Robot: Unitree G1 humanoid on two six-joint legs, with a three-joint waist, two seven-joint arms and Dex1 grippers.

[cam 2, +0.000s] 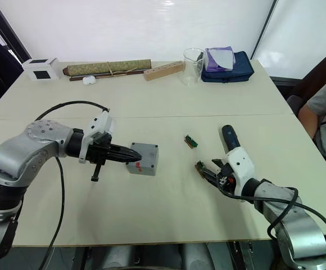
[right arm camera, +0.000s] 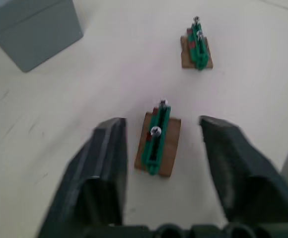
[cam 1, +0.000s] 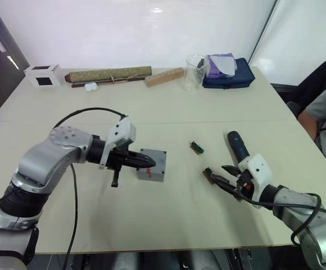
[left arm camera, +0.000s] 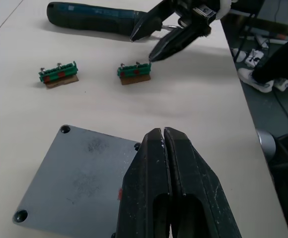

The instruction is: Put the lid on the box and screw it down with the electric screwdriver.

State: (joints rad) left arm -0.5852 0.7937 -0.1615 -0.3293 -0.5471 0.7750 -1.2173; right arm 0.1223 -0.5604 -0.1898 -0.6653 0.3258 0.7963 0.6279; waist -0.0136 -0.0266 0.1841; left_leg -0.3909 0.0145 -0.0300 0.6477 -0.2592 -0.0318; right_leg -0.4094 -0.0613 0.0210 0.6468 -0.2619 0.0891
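The lid [left arm camera: 79,183] sits on the box [cam 1: 153,165] near the centre of the tabletop [cam 1: 168,214], and the left gripper [cam 1: 147,162] hovers above it with jaws pressed together. The right gripper [right arm camera: 161,148] has wide jaws around a bit holder [right arm camera: 158,141]. The screwdriver [cam 1: 238,145] lies at 12 o'clock of this gripper.

Left end effector [cam 2: 134,153] apparently above the lid [cam 2: 145,151] — right end effector [cam 2: 209,170] beside a bit holder [cam 2: 199,166].

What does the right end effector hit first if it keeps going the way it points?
Probably the nearer green bit holder: it lies on the table between the open fingers of the right end effector. Farther on that line is the second holder.
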